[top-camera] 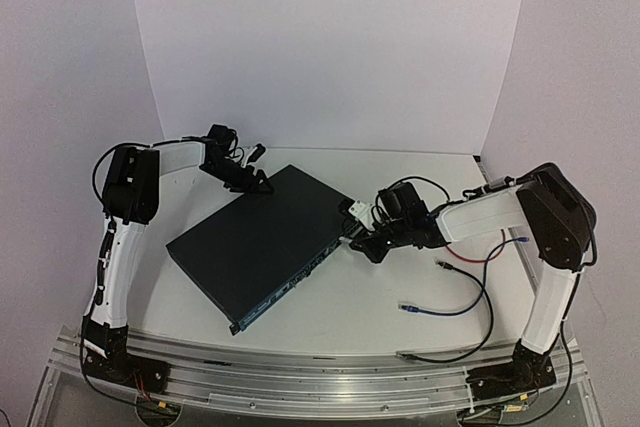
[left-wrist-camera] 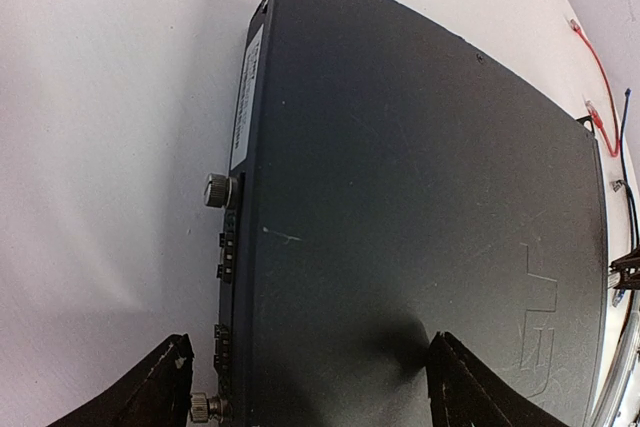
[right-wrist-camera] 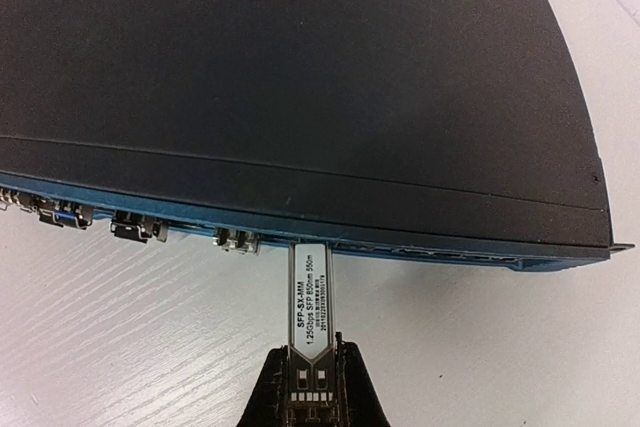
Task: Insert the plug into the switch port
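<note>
The switch (top-camera: 265,237) is a flat dark box lying diagonally on the white table, also seen in the left wrist view (left-wrist-camera: 400,197) and the right wrist view (right-wrist-camera: 300,77). Its blue port face (right-wrist-camera: 450,252) points toward my right gripper. The plug (right-wrist-camera: 309,302), a silver module with a white label, is held by its rear end in my right gripper (right-wrist-camera: 310,372), which is shut on it. The plug's tip meets the port face at a socket mouth; how deep it sits is hidden. My left gripper (left-wrist-camera: 310,367) is open at the switch's far corner (top-camera: 250,182), one finger beside the side face, one over the top.
Other small modules (right-wrist-camera: 235,240) stick out of sockets to the left of the plug. Loose red (top-camera: 480,252), blue-tipped (top-camera: 410,307) and black (top-camera: 450,352) cables lie on the table to the right. Threaded knobs (left-wrist-camera: 217,190) jut from the switch's side. White walls enclose the back.
</note>
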Robot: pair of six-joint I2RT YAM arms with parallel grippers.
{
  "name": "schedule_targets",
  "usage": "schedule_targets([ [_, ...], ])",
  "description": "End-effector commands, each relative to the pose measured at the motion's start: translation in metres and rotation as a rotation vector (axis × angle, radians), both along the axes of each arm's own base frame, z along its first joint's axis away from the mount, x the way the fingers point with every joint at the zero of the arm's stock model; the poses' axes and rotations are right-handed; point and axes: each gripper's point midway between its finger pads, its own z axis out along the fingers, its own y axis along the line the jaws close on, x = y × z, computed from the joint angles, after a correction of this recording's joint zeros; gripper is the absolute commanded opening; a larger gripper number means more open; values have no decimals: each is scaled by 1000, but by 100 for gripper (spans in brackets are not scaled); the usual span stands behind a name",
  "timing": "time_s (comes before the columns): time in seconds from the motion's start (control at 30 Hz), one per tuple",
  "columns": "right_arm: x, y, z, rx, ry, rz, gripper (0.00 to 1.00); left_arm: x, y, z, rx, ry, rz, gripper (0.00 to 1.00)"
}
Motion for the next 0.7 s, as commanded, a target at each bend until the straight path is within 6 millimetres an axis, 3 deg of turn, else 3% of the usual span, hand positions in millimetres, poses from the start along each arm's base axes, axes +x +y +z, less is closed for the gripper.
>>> schedule_targets([
  [0.0,11,8,3,-2,-31,7,0,-22,-23,2,-65,72,-68,79],
  [0.27,6,7,3,6,-18,10,0,-23,-23,2,-66,73,-67,79],
  [0.67,18,13,10,23,-33,-13,0,-23,-23,1,-65,73,-68,79],
])
